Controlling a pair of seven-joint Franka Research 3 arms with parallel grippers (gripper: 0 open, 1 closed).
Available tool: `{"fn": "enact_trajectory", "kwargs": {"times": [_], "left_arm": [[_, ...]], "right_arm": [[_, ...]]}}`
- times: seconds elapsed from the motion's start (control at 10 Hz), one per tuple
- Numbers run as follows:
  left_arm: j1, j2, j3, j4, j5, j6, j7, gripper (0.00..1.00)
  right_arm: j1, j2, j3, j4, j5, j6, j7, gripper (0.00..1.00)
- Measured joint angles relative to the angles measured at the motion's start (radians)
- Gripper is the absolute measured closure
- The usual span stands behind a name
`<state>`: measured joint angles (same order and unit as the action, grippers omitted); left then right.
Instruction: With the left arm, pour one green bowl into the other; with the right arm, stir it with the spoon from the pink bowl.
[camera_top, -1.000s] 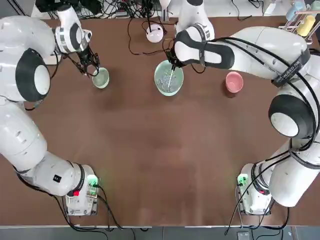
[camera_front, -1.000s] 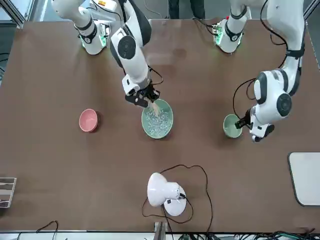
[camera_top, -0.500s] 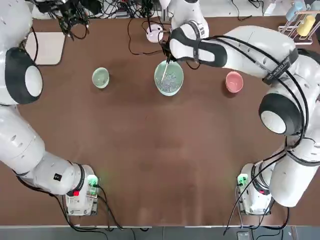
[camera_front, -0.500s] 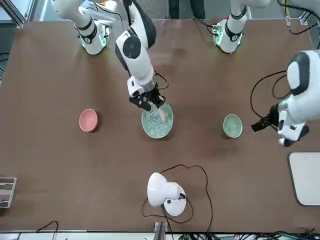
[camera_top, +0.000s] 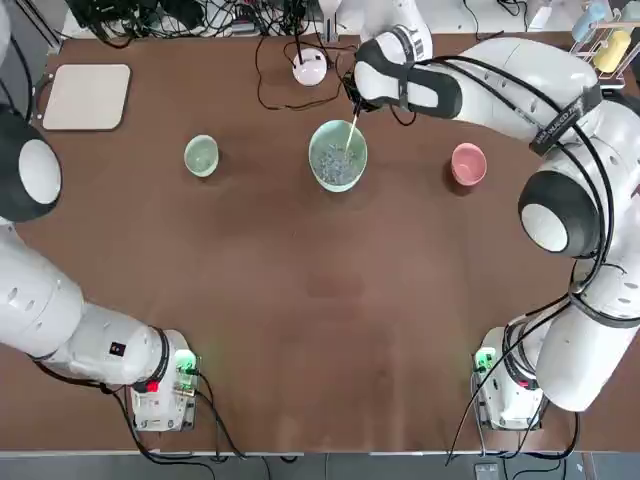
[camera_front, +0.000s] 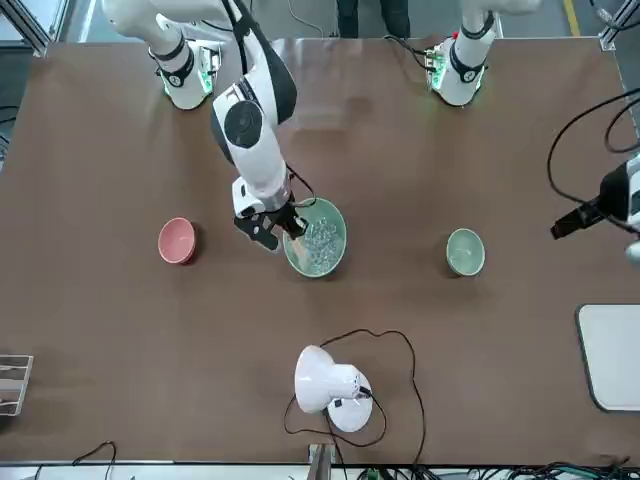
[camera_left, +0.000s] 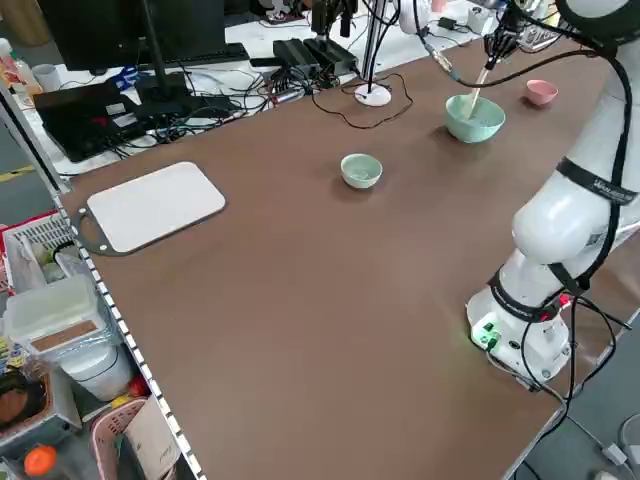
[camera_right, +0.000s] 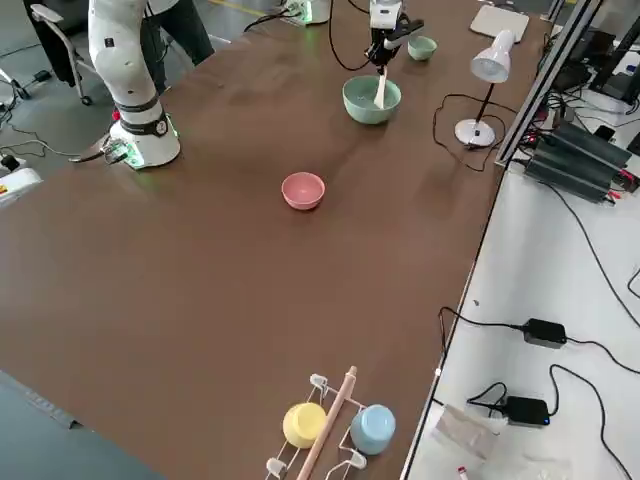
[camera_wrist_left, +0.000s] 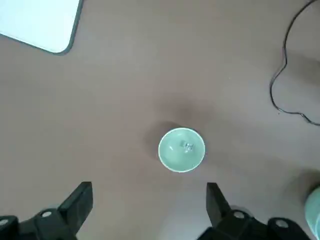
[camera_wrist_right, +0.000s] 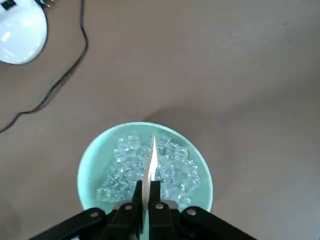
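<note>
Wide round pale mint-green bowl (camera_wrist_right: 105, 175) of clear bits sits on the brown counter (camera_top: 300, 300); the right gripper (camera_wrist_right: 146, 192)'s fingers, above it, pinch the light wooden spoon (camera_wrist_right: 151, 167) dipped inside. Left gripper (camera_wrist_left: 150, 197), fingers wide apart, hovers near the small pale green bowl (camera_wrist_left: 181, 150).

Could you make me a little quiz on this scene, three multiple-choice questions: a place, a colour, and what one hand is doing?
1. Where does the spoon dip?
A) pink bowl
B) large green bowl
C) small green bowl

2. What colour is the bowl nearest the dish rack?
A) pink
B) green
C) white

3. How is the left hand?
A) closed on a bowl
B) closed on the spoon
C) open and empty

1 B: its tip is among clear bits.
2 A: the pink bowl lies nearest the rack.
3 C: its fingers stand apart, holding nothing.
</note>
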<state>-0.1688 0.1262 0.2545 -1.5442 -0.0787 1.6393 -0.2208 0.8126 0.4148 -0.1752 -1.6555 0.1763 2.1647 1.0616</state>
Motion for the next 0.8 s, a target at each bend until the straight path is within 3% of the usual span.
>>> {"fn": "enact_trajectory", "kwargs": {"times": [0.3, 0.6, 0.8], "left_arm": [[0.082, -0.077, -0.141, 0.001, 0.065, -0.013, 0.012, 0.0], [0.092, -0.116, -0.158, 0.0, 0.072, -0.023, 0.086, 0.0], [0.097, -0.116, -0.157, -0.003, 0.072, -0.034, 0.153, 0.0]], "right_arm": [[0.013, 0.002, 0.012, 0.0, -0.024, -0.029, -0.01, 0.94], [0.055, 0.003, 0.016, 0.015, -0.024, 0.002, 0.057, 0.94], [0.063, 0.003, 0.017, 0.025, -0.024, 0.083, 0.139, 0.94]]}}
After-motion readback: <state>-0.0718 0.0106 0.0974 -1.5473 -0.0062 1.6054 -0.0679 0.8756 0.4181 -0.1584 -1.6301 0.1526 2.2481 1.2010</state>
